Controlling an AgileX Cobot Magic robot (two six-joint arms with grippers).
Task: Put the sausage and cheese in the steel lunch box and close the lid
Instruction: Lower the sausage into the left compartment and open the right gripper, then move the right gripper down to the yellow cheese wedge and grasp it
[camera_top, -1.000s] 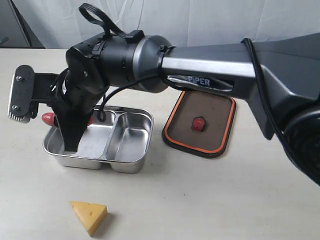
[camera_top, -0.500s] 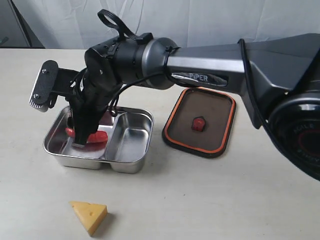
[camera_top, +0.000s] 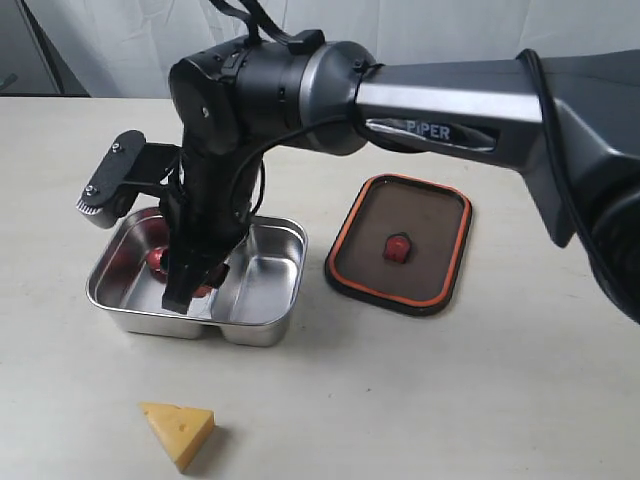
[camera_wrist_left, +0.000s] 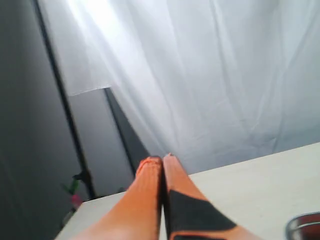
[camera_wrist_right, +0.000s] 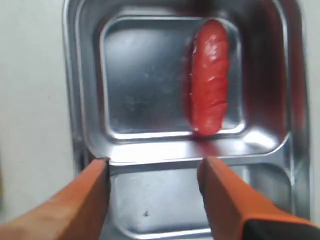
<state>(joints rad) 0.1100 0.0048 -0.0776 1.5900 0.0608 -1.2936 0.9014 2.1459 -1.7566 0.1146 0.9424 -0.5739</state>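
One item delivered: sausage (camera_wrist_right: 210, 85) lies loose in the steel lunch box (camera_wrist_right: 80, 100), right pincer (camera_wrist_right: 155, 165) spread wide and empty, free for the cheese (camera_top: 180, 428).

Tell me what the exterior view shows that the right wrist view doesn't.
Only the exterior view: the cheese lying outside the steel lunch box, and the lid beside it, not fitted. Only the right wrist view: the whole sausage lying loose in one compartment, clear of the open right gripper. Both: the box, the right gripper above it, and at least part of the sausage.
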